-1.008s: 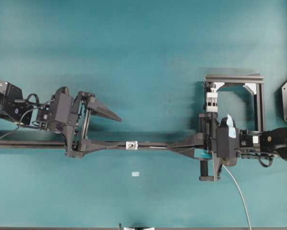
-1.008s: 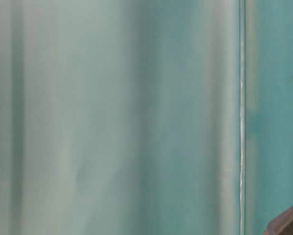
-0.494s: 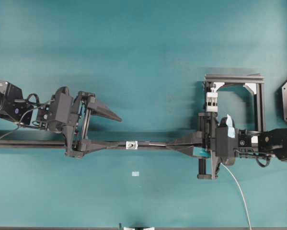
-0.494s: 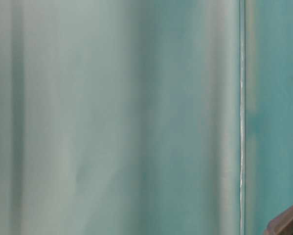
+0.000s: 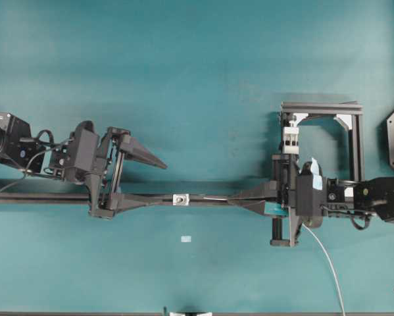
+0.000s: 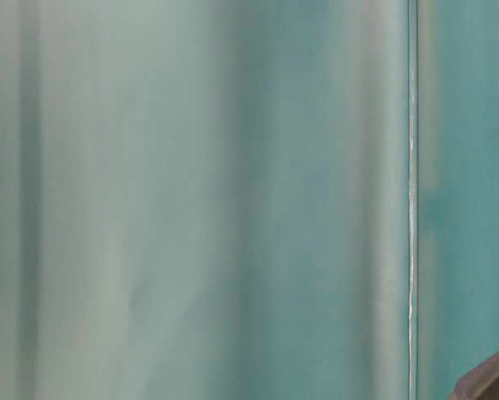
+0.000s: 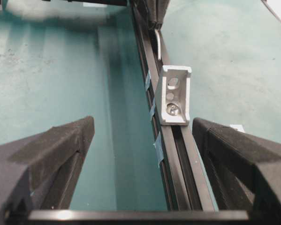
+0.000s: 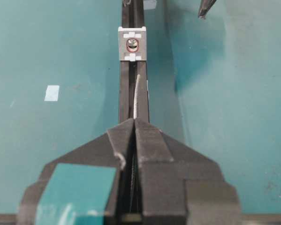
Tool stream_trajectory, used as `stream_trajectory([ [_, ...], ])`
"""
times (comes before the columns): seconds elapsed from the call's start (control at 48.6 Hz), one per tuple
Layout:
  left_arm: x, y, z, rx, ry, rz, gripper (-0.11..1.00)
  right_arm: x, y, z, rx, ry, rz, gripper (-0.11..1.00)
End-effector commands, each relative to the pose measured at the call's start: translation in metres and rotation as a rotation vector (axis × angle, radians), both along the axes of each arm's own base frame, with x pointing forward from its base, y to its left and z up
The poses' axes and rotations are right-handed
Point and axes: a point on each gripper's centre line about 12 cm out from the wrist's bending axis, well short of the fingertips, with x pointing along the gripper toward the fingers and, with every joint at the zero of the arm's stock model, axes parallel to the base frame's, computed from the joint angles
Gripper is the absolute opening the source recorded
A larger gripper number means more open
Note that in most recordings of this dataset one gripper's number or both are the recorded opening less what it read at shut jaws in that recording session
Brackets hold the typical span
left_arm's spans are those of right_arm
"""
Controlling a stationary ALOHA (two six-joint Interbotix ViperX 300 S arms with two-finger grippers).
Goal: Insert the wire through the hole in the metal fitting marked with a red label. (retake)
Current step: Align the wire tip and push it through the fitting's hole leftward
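Metal fitting (image 5: 180,199): small silvery square block seated on the black rail (image 5: 45,197) that runs left to right across the teal tabletop (image 5: 197,79); it sits between the two end effectors
Hole (image 8: 132,45): dark round opening on the fitting's face, ringed in red in the right wrist view; nothing passes through it
Wire (image 8: 137,96): thin, silver-grey; its short free tip juts from the right fingers along the rail, aimed at the fitting, stopping short of it; its pale tail trails off toward the near right edge
Right end effector (image 5: 231,197): pressed closed on the wire, pointing left along the rail
Left end effector (image 5: 160,179): fingers spread apart and holding nothing; one finger over the rail just left of the fitting, the other on the far side
Pale flat rectangle (image 5: 186,239): lying on the tabletop, near side of the rail
Black frame (image 5: 321,108): far right, with a white slotted clamp (image 5: 289,138) on it
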Motion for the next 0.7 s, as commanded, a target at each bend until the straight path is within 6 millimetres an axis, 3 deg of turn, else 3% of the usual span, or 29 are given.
stream_trajectory([
  [0.0,0.0025,-0.0025,0.0061,-0.006,-0.027,-0.004,0.53,0.0044,0.0044,0.0072,0.010,-0.032,0.004,0.03],
  [0.679,0.0035,-0.0066,0.0073,-0.008,-0.033,-0.015,0.53,0.0130,0.0076,0.0067,-0.018,-0.061,0.003,0.03],
])
